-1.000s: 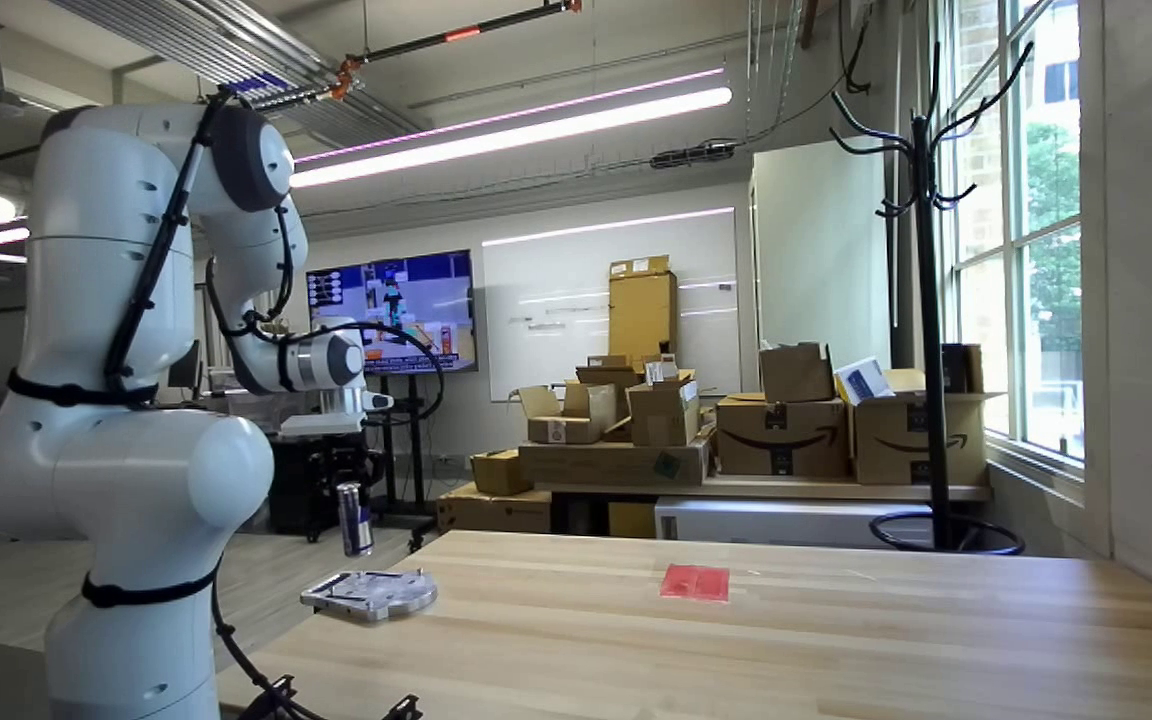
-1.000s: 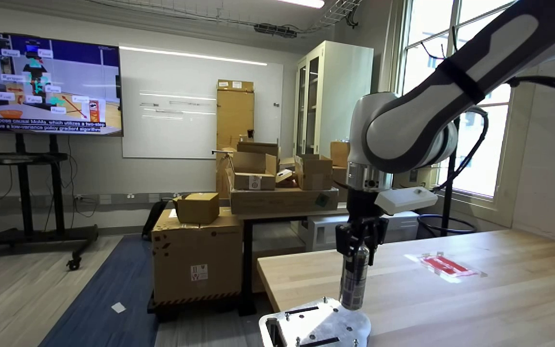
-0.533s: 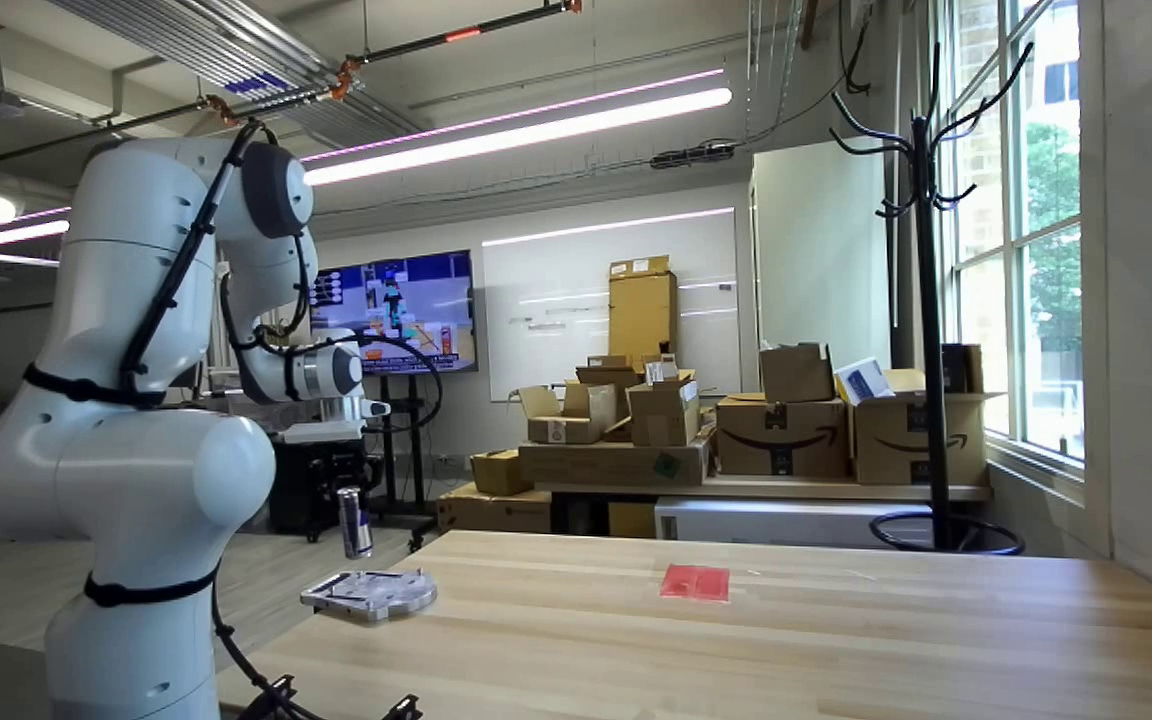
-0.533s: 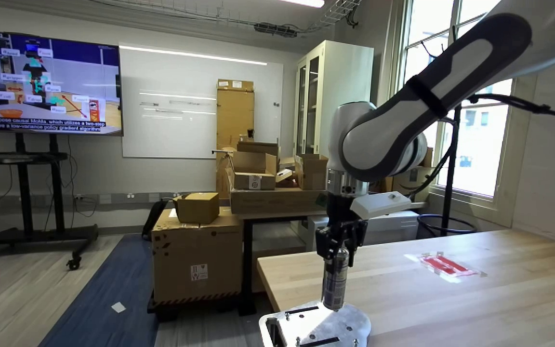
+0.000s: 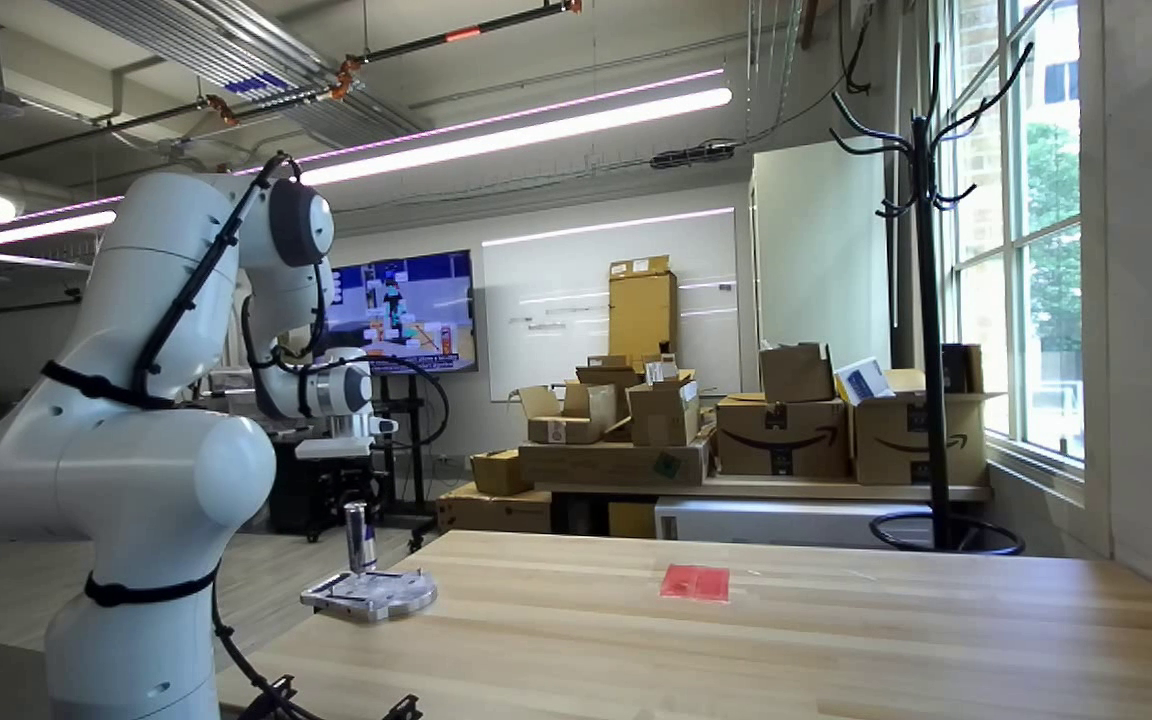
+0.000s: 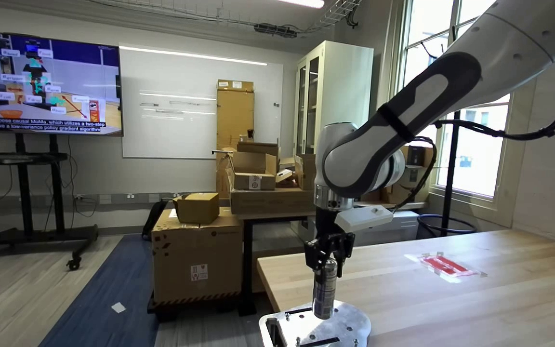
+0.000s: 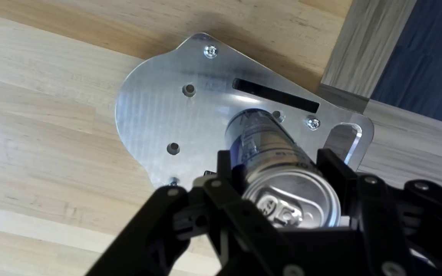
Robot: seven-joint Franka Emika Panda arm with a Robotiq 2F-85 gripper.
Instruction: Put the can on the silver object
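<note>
Wrist view: the gripper (image 7: 276, 165) pinches the can (image 7: 265, 143), its two fingers (image 7: 224, 165) set against the can's sides and parted only by it, one at 9 o'clock and one at 3 o'clock. Contact is near the lid (image 7: 311, 195), which shows its pull tab (image 7: 278, 211) toward 9 o'clock; the base points to 11 o'clock, over the silver plate (image 7: 155, 111). Bare metal reaches out to 10 o'clock of the can; a dark slot (image 7: 276, 95) sits at 12 o'clock and a rounded cut-out (image 7: 338, 140) at 2. In an exterior view, the gripper (image 6: 329, 270) points to 6 o'clock, finger ends on the upper part of the can (image 6: 324, 296), which is held near upright with its top leaning slightly toward 1 o'clock. The base overlaps the silver plate; whether it touches the metal cannot be told. A red sheet (image 6: 446, 266) lies on the wooden table (image 6: 417, 299) between 2 and 3 o'clock of the can. In an exterior view, the can (image 5: 360, 540) is at 12 o'clock of the silver plate (image 5: 376, 598), base in line with its far edge, top tipped slightly to the 11 o'clock side. Fingers merge with the dark background (image 5: 306, 490); grip unreadable here. Arm (image 5: 146, 470) at 9 o'clock of the can, red sheet just past 3.
</note>
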